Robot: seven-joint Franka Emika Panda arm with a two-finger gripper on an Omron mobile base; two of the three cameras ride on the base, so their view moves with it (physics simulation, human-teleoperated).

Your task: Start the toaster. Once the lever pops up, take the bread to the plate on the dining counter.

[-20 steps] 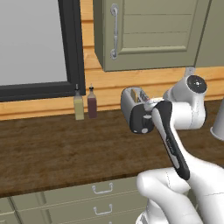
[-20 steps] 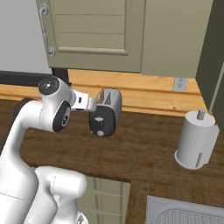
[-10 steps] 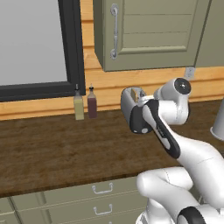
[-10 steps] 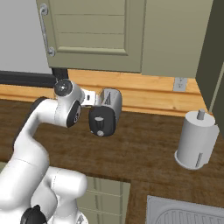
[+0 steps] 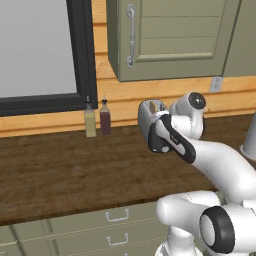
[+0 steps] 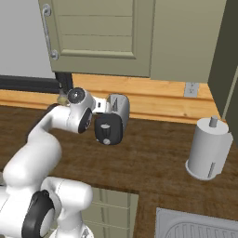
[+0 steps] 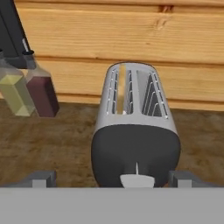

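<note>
The silver-grey toaster [image 7: 135,131] stands on the dark wood counter [image 5: 60,170] against the wooden wall. Its black end panel with a pale lever [image 7: 136,179] faces my hand. A thin tan edge of the bread [image 7: 123,85] shows in the toaster's left slot. My gripper [image 7: 113,179] is open, short of the end panel; both fingertips are still in front of it, not touching. In the base views the toaster [image 5: 149,116] [image 6: 114,118] sits just past my wrist. The plate and the dining counter are out of view.
Two bottles, one olive-yellow [image 7: 13,94] and one dark red [image 7: 41,89], stand left of the toaster by the wall. A paper towel roll [image 6: 209,148] stands on the right, with a sink [image 6: 195,228] in front of it. Olive wall cabinets [image 5: 175,40] hang overhead.
The arm has stretched forward, bringing the wrist and hand up close to the toaster's black end. The jaws have stayed open and the toaster has not moved.
</note>
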